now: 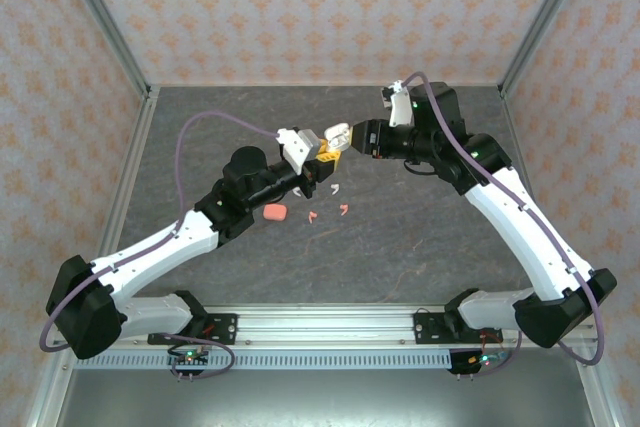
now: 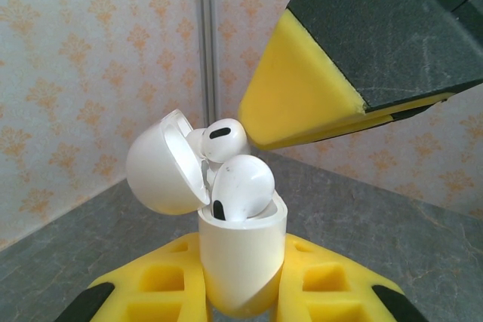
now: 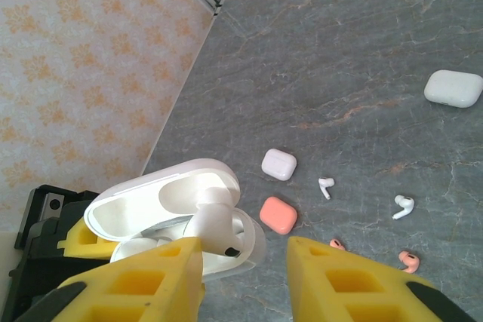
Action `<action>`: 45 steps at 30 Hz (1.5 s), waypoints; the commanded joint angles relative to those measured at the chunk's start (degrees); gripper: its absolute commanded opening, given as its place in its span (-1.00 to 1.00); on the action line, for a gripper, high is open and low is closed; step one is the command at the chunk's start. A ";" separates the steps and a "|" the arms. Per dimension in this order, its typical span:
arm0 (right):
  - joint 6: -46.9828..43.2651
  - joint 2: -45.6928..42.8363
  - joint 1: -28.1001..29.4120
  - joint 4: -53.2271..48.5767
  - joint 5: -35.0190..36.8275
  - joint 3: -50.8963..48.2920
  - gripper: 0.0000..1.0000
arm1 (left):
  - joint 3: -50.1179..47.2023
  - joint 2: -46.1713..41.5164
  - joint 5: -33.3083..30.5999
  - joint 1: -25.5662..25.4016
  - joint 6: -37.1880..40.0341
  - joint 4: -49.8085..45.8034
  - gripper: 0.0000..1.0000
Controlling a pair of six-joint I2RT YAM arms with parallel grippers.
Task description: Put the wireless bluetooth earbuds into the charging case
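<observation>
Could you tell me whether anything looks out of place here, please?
Yes. In the open white plastic charging case gripped by the left gripper, two white plastic earbuds stick up tilted instead of sitting flush. Other loose white earbuds and salmon-red earbuds lie scattered on the grey table.

No text, brand, number or sign is readable anywhere here. The white charging case (image 2: 241, 262) is plain, and the wallpaper (image 1: 300, 7) bears only ornaments.

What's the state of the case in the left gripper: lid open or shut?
Open. The lid is hinged back off the case, and two white earbuds stick up from it.
</observation>
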 commanded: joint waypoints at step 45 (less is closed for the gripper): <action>4.05 2.32 2.34 1.49 3.14 0.87 -0.48 | 0.55 -1.09 -0.74 -0.45 0.53 1.14 -1.00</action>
